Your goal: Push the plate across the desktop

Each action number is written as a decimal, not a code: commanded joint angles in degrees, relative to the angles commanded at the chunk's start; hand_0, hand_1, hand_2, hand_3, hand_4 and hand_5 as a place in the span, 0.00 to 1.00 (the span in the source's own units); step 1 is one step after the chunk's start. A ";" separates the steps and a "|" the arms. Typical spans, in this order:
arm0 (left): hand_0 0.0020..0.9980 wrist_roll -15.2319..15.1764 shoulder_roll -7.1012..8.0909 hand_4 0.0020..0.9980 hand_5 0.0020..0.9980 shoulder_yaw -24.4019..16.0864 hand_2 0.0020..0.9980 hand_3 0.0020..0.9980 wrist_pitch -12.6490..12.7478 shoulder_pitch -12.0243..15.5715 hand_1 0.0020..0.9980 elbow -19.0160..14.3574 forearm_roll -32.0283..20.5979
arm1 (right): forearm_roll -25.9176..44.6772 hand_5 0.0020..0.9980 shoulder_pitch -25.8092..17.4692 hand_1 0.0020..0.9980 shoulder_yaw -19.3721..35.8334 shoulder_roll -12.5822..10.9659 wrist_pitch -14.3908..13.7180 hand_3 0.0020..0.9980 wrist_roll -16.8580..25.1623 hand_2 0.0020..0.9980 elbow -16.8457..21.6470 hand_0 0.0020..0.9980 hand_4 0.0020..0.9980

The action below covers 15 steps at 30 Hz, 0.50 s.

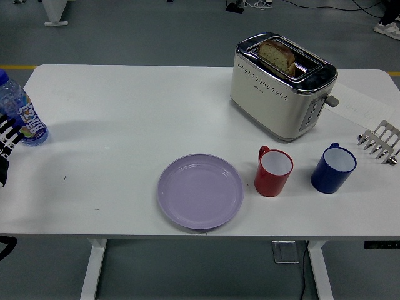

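- Looking like a lab/test room: grey floor (pixel 156 31) w/ yellow tape line (pixel 17 67), cables (pixel 294 5) trailing.
- White desk (pixel 156 106) carrying kitchen props: toaster (pixel 281 87), mugs.

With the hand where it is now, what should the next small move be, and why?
Probably ease the left hand slightly further out, away from the purple plate. The hand sits at the picture's left edge beside the water bottle, well apart from the plate, which lies untouched near the front edge beside the red mug.
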 joint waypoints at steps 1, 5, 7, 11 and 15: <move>0.76 -0.06 -0.02 0.59 1.00 -0.10 0.74 0.68 0.04 0.05 0.78 0.06 -0.15 | -0.06 0.53 -0.04 0.52 0.03 -0.01 0.00 0.57 -0.02 0.61 0.00 0.58 0.23; 0.76 -0.12 -0.08 0.59 1.00 -0.23 0.74 0.68 0.01 0.19 0.78 0.07 -0.48 | -0.08 0.53 -0.16 0.52 0.06 -0.03 -0.03 0.57 -0.02 0.61 0.01 0.58 0.23; 0.76 -0.17 -0.09 0.59 1.00 -0.33 0.74 0.68 -0.01 0.26 0.78 -0.06 -0.64 | -0.24 0.53 -0.20 0.52 0.15 0.00 -0.05 0.57 -0.15 0.61 0.05 0.58 0.23; 0.76 -0.12 0.02 0.58 1.00 -0.94 0.74 0.68 -0.40 0.74 0.78 -0.48 -0.87 | -0.55 0.53 -0.17 0.52 0.30 0.00 -0.12 0.57 -0.38 0.61 0.07 0.58 0.23; 0.76 0.19 0.17 0.58 1.00 -1.64 0.74 0.68 -0.88 1.25 0.78 -0.80 -0.46 | -0.60 0.53 -0.21 0.52 0.40 0.00 -0.19 0.57 -0.45 0.61 0.09 0.58 0.23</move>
